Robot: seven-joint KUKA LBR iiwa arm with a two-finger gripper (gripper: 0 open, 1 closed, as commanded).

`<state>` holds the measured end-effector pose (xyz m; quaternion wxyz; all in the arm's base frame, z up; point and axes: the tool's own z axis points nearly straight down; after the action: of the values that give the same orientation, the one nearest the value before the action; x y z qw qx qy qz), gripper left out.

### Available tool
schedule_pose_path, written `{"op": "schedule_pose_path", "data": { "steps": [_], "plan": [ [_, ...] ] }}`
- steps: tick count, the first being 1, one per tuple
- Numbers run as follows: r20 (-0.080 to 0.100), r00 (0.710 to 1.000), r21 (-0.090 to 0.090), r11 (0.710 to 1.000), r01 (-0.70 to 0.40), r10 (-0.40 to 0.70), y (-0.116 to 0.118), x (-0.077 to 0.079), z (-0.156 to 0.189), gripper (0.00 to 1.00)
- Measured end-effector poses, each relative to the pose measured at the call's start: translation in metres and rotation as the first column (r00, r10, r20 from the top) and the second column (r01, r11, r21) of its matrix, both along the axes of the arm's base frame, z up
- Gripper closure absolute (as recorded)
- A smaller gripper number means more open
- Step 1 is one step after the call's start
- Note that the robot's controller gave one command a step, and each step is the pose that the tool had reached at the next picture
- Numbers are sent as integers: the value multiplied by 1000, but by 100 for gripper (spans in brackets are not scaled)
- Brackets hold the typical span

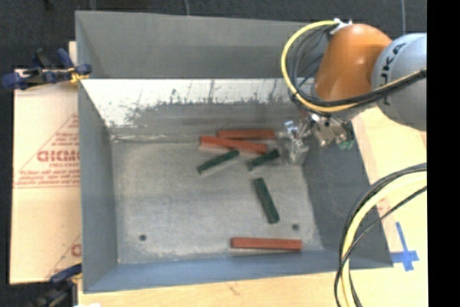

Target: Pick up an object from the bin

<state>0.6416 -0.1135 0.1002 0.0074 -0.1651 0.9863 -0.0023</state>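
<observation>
My gripper (pixel 296 147) hangs low at the bin's right side, below the orange wrist cover, its metal fingers pointing left. Just left of the fingertips lies a short dark green bar (pixel 263 159), slanted. Two red-brown bars lie side by side behind it: the upper one (pixel 246 134) and the lower one (pixel 231 145). A second green bar (pixel 218 162) sits further left. Nothing shows between the fingers, and whether they touch the near green bar I cannot tell.
A third green bar (pixel 265 200) lies slanted on the bin floor below the gripper. A red-brown bar (pixel 266 244) rests flat near the front wall. The arm and its cables cover the bin's upper right corner.
</observation>
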Motion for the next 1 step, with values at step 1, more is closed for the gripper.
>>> {"op": "schedule_pose_path", "data": {
  "steps": [1],
  "plan": [
    [-19, 1000, 4, 1000, 23, -23, -5, -12, 36, 100]
  ]
}}
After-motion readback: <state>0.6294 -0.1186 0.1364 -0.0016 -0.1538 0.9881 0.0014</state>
